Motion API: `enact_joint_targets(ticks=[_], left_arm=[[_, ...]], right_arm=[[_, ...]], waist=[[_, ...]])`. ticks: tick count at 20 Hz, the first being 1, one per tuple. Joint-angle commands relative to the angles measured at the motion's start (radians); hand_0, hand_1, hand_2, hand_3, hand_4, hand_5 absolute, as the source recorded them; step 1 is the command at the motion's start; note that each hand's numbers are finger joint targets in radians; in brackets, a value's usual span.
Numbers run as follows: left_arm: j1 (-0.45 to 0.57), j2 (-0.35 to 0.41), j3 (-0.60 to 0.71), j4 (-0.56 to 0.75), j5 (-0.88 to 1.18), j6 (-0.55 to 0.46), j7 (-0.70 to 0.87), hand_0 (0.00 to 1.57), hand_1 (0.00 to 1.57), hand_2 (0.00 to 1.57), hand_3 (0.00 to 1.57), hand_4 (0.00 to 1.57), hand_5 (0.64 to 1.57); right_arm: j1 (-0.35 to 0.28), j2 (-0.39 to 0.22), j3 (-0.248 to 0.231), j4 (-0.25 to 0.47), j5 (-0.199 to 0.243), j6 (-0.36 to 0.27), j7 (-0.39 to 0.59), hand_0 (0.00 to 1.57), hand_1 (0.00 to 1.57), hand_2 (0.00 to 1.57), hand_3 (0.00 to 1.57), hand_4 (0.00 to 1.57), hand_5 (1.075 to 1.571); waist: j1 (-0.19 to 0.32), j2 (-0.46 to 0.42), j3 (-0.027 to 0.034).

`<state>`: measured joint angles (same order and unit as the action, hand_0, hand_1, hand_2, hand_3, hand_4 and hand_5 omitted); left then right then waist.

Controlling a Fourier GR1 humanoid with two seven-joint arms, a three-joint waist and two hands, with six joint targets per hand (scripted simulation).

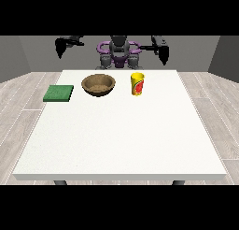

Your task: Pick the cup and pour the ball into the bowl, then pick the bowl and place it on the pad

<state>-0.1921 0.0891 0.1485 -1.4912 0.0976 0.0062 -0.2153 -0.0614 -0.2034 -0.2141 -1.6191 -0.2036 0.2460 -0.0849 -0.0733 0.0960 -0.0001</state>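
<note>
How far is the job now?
Nothing looks done. The cup stands upright on the table, beside the bowl; the pad is bare. Both hands hang raised, holding nothing. Pouring and moving the bowl are left.

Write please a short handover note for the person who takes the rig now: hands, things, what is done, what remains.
Hand at the view's left and hand at the view's right: both raised beside the robot, holding nothing.
Yellow cup with red label: upright on the white table, untouched.
Brown wooden bowl: left of the cup.
Green square pad: at the table's left edge, bare.
Done: nothing. Left: pour, then move the bowl to the pad.
</note>
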Motion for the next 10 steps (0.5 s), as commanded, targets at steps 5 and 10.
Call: enact_joint_targets(ticks=[5,10], left_arm=[[-0.061,-0.071,-0.019,0.29,-0.058,0.051,-0.261,0.0,0.0,0.0,0.0,0.0,1.52],[-0.155,-0.086,-0.006,0.454,-0.066,0.117,-0.389,0.0,0.0,0.0,0.0,0.0,1.53]], right_arm=[[-0.021,0.019,0.009,0.063,0.052,-0.013,-0.077,0.0,0.0,0.0,0.0,0.0,1.571],[-0.079,-0.015,-0.019,0.088,0.009,0.033,-0.096,0.0,0.0,0.0,0.0,0.0,1.57]], waist=[[-0.017,0.038,-0.0001],[-0.057,0.118,-0.0002]])
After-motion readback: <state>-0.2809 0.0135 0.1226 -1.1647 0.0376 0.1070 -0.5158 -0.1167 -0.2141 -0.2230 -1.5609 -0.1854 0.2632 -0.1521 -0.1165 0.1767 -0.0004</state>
